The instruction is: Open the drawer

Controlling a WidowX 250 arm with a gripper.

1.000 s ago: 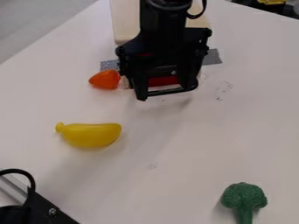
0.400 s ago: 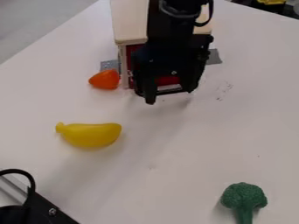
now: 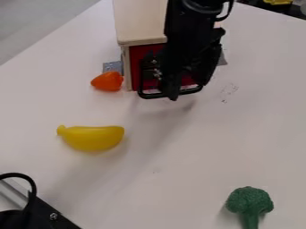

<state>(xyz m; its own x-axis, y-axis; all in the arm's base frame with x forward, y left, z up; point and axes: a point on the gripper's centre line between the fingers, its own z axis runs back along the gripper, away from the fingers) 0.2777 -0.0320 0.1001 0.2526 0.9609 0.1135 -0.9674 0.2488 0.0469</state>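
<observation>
Where one red drawer (image 3: 135,62) sits, one claw (image 3: 188,88) hangs.

White tabletop (image 3: 197,179) takes up most of the view. Plain gray floor (image 3: 36,22) past its straight, diagonal upper-left edge. Upper-right edge slants too, with a dark area (image 3: 254,4) beyond it and a yellow object (image 3: 278,2) in there, cut off by the frame, type unclear. Gray patch (image 3: 112,66) on the upper part of the tabletop, dark scuff marks (image 3: 227,92) right of center. Light is soft, shadows (image 3: 146,134) faint and blurry-edged
</observation>
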